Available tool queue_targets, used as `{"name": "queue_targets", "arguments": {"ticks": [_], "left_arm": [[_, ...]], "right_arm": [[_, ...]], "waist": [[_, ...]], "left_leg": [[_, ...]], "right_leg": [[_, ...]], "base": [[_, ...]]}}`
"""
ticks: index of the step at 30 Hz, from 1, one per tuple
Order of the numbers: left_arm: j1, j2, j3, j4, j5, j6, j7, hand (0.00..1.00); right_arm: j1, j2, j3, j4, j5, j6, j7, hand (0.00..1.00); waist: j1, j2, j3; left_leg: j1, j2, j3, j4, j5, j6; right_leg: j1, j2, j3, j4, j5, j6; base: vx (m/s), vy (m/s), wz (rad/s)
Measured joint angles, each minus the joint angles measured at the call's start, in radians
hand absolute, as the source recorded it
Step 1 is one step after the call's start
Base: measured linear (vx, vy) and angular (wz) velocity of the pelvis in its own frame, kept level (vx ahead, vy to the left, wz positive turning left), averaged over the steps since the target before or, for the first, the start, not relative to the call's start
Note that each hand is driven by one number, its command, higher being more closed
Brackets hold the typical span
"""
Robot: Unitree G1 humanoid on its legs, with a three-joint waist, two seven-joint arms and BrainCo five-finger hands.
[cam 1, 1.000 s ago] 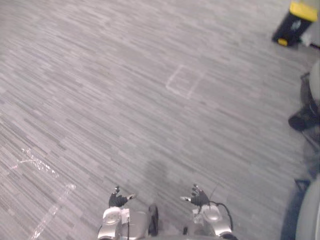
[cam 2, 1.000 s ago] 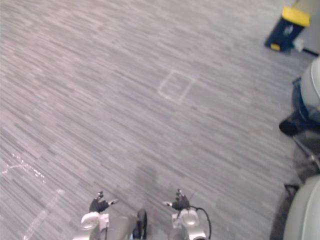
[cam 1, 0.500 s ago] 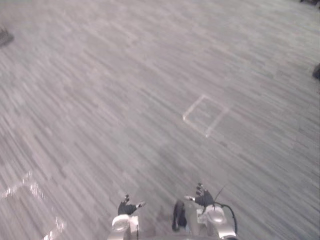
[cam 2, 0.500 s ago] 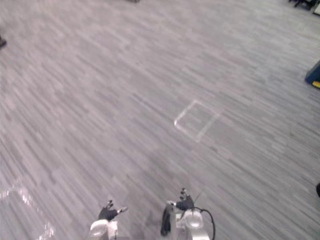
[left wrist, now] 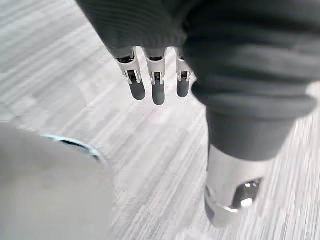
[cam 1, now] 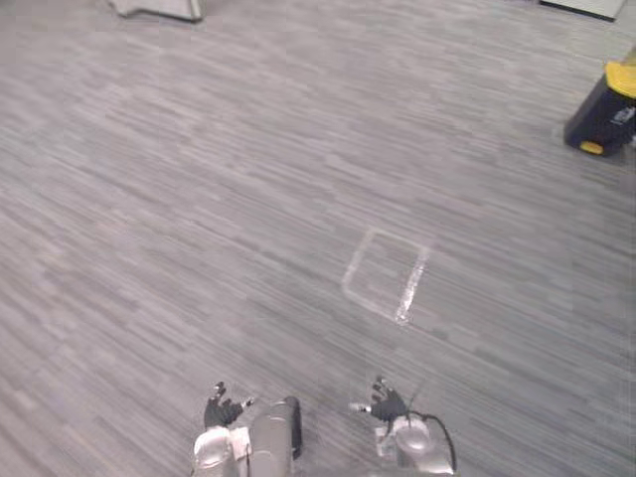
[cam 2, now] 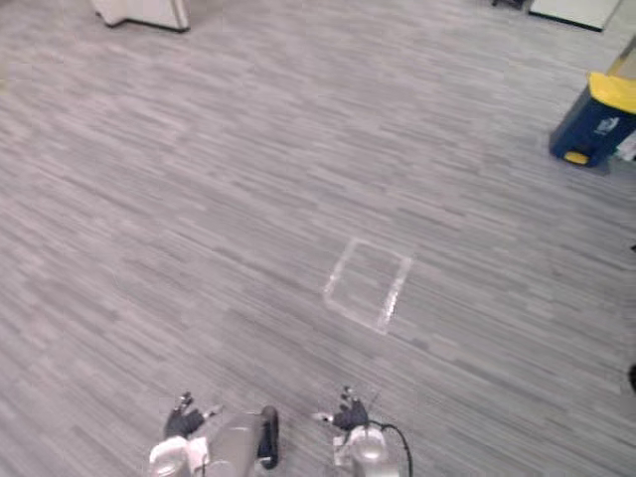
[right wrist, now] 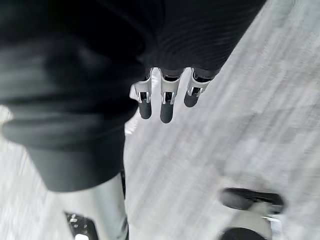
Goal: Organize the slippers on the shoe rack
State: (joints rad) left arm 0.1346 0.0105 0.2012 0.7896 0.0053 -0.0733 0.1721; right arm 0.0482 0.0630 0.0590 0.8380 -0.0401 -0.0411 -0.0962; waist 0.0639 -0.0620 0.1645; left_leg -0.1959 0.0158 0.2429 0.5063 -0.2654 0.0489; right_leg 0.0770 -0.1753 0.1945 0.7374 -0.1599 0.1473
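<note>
My left hand hangs low at the near edge of the left eye view, over grey striped carpet. In the left wrist view its fingers hang straight and relaxed above the floor, holding nothing. My right hand is level with it, a little way to the right. Its fingers also hang straight and empty over the carpet.
A taped square outline marks the carpet ahead of my right hand. A dark blue bin with a yellow lid stands at the far right. The pale base of some furniture sits at the far left.
The whole picture has swung as the camera moved, bringing the bin back into sight at the right. Both hands stay low, open and empty.
</note>
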Motion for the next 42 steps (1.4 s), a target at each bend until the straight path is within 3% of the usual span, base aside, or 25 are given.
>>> {"name": "queue_targets", "arguments": {"ticks": [1,3,5,8,9,11,12,13,15,17,18,19,20,23,25,27,28,29,30,31,33,36,38,40,42], "left_arm": [[-0.002,0.001,-0.004,0.018,0.001,0.003,0.0,0.0],[-0.005,-0.01,-0.012,0.034,0.001,0.015,0.0,0.0],[-0.013,-0.009,-0.037,0.052,0.003,0.015,-0.001,0.0],[-0.031,0.009,-0.059,0.09,0.008,0.015,-0.001,0.0],[-0.037,0.011,-0.068,0.097,0.011,0.015,-0.001,0.0],[-0.041,0.023,-0.094,0.116,0.014,0.015,-0.002,0.0],[-0.044,0.028,-0.113,0.133,0.015,0.015,-0.004,0.0],[-0.048,0.013,-0.113,0.139,0.023,0.016,-0.007,0.0],[-0.044,-0.004,-0.111,0.14,0.04,0.016,-0.013,0.0],[-0.054,-0.018,-0.091,0.122,0.043,0.018,-0.023,0.0],[-0.043,-0.033,-0.062,0.102,0.043,0.021,-0.023,0.0],[-0.034,-0.033,-0.055,0.087,0.043,0.02,-0.022,0.0],[-0.032,-0.031,-0.049,0.066,0.043,0.019,-0.023,0.0],[-0.018,-0.024,-0.04,0.024,0.043,0.017,-0.022,0.0],[-0.009,-0.023,-0.034,0.013,0.043,0.012,-0.022,0.0],[-0.011,-0.026,-0.034,-0.006,0.04,0.005,-0.022,0.0],[-0.011,-0.03,-0.034,-0.006,0.039,-0.003,-0.019,0.0],[-0.01,-0.033,-0.034,-0.006,0.038,-0.005,-0.019,0.0],[-0.01,-0.037,-0.033,0.002,0.03,-0.009,-0.019,0.0],[-0.01,-0.026,-0.034,0.003,0.032,-0.008,-0.019,0.0],[-0.009,0.001,-0.034,0.006,0.035,-0.005,-0.019,0.0],[-0.015,0.006,-0.035,0.019,0.037,0.005,-0.018,0.0],[-0.015,0.005,-0.048,0.036,0.037,0.014,-0.018,0.0],[-0.021,0.006,-0.057,0.065,0.036,0.014,-0.018,0.0],[-0.024,0.009,-0.071,0.088,0.036,0.015,-0.019,0.0]], "right_arm": [[0.003,-0.004,0.001,0.0,0.0,-0.002,0.002,0.0],[0.016,-0.009,0.002,-0.003,-0.001,-0.002,0.006,0.0],[0.012,-0.01,0.01,-0.02,-0.002,-0.011,0.008,0.0],[0.006,-0.018,0.022,-0.016,-0.002,-0.018,0.008,0.0],[-0.001,-0.024,0.023,-0.014,-0.002,-0.021,0.008,0.0],[-0.027,-0.029,0.023,0.014,-0.003,-0.019,0.008,0.0],[-0.033,-0.038,0.023,0.024,-0.004,-0.019,0.009,0.0],[-0.045,-0.05,0.022,0.035,-0.004,-0.019,0.008,0.0],[-0.049,-0.055,0.01,0.032,-0.004,-0.019,0.008,0.0],[-0.042,-0.057,-0.012,0.003,-0.003,-0.014,0.008,0.0],[-0.033,-0.055,-0.002,-0.006,-0.001,-0.01,0.008,0.0],[-0.028,-0.056,0.0,-0.007,-0.001,-0.005,0.006,0.0],[-0.027,-0.053,-0.002,-0.007,0.0,0.001,0.002,0.0],[-0.022,-0.042,-0.004,0.005,0.0,0.009,-0.002,0.0],[-0.024,-0.04,-0.01,0.014,0.0,0.012,-0.003,0.0],[-0.025,-0.038,-0.016,0.014,-0.001,0.013,-0.006,0.0],[-0.022,-0.037,-0.016,0.015,-0.001,0.012,-0.008,0.0],[-0.019,-0.037,-0.015,0.015,-0.001,0.012,-0.009,0.0],[-0.009,-0.037,-0.015,0.035,-0.001,0.011,-0.011,0.0],[-0.009,-0.025,-0.016,0.052,-0.001,0.015,-0.011,0.0],[0.012,-0.002,0.003,0.041,-0.003,0.013,-0.005,0.0],[0.018,0.001,-0.002,0.039,-0.003,0.014,-0.006,0.0],[0.016,-0.005,0.002,0.029,-0.004,0.011,0.003,0.0],[0.01,-0.008,0.007,0.026,-0.009,0.011,0.007,0.0],[0.001,-0.009,0.014,0.041,-0.03,0.004,0.008,0.0]], "waist": [[-0.004,0.008,0.009],[-0.02,0.029,0.016],[-0.031,0.053,0.028],[-0.063,0.04,0.027],[-0.066,0.04,0.028],[-0.073,0.035,0.029],[-0.084,0.036,0.03],[-0.081,0.06,0.029],[-0.083,0.085,0.027],[-0.09,0.115,0.045],[-0.085,0.13,0.055],[-0.073,0.125,0.064],[-0.07,0.119,0.068],[-0.058,0.092,0.068],[-0.046,0.085,0.072],[-0.023,0.08,0.075],[-0.018,0.082,0.073],[-0.013,0.088,0.069],[-0.005,0.105,0.056],[-0.004,0.081,0.041],[-0.006,0.027,0.01],[-0.003,0.021,0.008],[-0.005,0.032,0.014],[-0.015,0.042,0.017],[-0.023,0.054,0.019]], "left_leg": [[0.084,-0.007,0.026,-0.021,-0.031,-0.003],[0.214,-0.003,0.047,-0.096,-0.056,-0.001],[0.309,0.013,0.054,-0.179,-0.07,-0.009],[0.398,0.039,0.069,-0.257,-0.069,-0.012],[0.428,0.042,0.075,-0.289,-0.069,-0.013],[0.485,0.035,0.068,-0.349,-0.06,-0.038],[0.515,0.034,0.031,-0.355,-0.054,-0.052],[0.525,0.064,0.002,-0.343,-0.039,-0.079],[0.487,0.088,-0.051,-0.241,-0.015,-0.117],[0.364,0.146,-0.086,0.101,0.054,-0.132],[0.289,0.184,-0.097,0.321,0.236,-0.141],[0.237,0.209,-0.092,0.463,0.225,-0.152],[0.166,0.216,-0.082,0.572,0.142,-0.123],[0.039,0.187,-0.042,0.526,0.034,-0.098],[-0.029,0.127,-0.052,0.287,-0.011,-0.085],[-0.087,0.054,-0.139,0.004,0.029,-0.087],[-0.094,0.029,-0.214,-0.143,0.092,-0.095],[-0.097,0.027,-0.243,-0.196,0.112,-0.099],[-0.097,0.034,-0.272,-0.196,0.218,-0.129],[-0.097,0.02,-0.259,-0.17,0.245,-0.116],[-0.083,-0.008,-0.197,-0.16,0.19,-0.076],[0.007,-0.008,-0.101,-0.143,0.124,-0.036],[0.138,-0.006,-0.01,-0.157,0.055,-0.024],[0.227,0.003,0.04,-0.204,0.044,-0.024],[0.29,0.03,0.073,-0.256,0.044,-0.024]], "right_leg": [[-0.085,-0.011,-0.034,0.214,0.003,0.005],[-0.192,-0.035,-0.163,0.362,-0.045,-0.076],[-0.272,-0.032,-0.307,0.306,-0.104,-0.121],[-0.336,-0.011,-0.486,-0.018,-0.121,-0.131],[-0.357,0.004,-0.511,-0.133,-0.09,-0.133],[-0.374,0.037,-0.524,-0.375,0.066,-0.152],[-0.363,0.054,-0.51,-0.372,0.158,-0.21],[-0.355,0.071,-0.523,-0.357,0.14,-0.219],[-0.349,0.098,-0.528,-0.339,0.079,-0.226],[-0.284,0.153,-0.517,-0.353,0.027,-0.232],[-0.211,0.185,-0.482,-0.388,0.004,-0.244],[-0.16,0.202,-0.446,-0.408,-0.015,-0.253],[-0.103,0.211,-0.407,-0.429,-0.044,-0.263],[0.004,0.201,-0.308,-0.489,-0.062,-0.253],[0.058,0.177,-0.231,-0.525,-0.068,-0.24],[0.115,0.14,-0.161,-0.565,-0.084,-0.213],[0.135,0.124,-0.138,-0.575,-0.104,-0.187],[0.144,0.124,-0.123,-0.576,-0.117,-0.176],[0.172,0.126,-0.078,-0.573,-0.157,-0.141],[0.172,0.106,-0.057,-0.559,-0.164,-0.137],[0.125,0.059,-0.027,-0.468,-0.142,-0.133],[0.042,0.036,0.02,-0.234,-0.08,-0.064],[-0.088,-0.013,-0.072,0.076,-0.068,-0.056],[-0.14,-0.047,-0.228,0.113,-0.122,-0.089],[-0.154,-0.029,-0.382,-0.004,-0.15,-0.105]], "base": [[0.47,0.175,-0.89],[0.37,0.127,-0.72],[0.34,0.076,-0.39],[0.4,-0.023,0.02],[0.4,-0.087,0.01],[0.52,-0.139,0.1],[0.52,-0.167,0.05],[0.63,-0.229,-0.08],[0.56,-0.258,-0.25],[0.53,-0.202,-0.45],[0.53,-0.051,-0.85],[0.63,-0.022,-1.06],[0.5,0.028,-0.89],[0.45,0.009,-1.01],[0.44,0.111,-1.16],[0.57,0.258,-1.27],[0.51,0.301,-1.11],[0.64,0.459,-1.1],[0.53,0.425,-0.94],[0.63,0.482,-0.9],[0.52,0.337,-0.68],[0.35,0.222,-0.84],[0.36,0.226,-1.24],[0.29,0.173,-0.83],[0.21,0.059,-0.54]]}}
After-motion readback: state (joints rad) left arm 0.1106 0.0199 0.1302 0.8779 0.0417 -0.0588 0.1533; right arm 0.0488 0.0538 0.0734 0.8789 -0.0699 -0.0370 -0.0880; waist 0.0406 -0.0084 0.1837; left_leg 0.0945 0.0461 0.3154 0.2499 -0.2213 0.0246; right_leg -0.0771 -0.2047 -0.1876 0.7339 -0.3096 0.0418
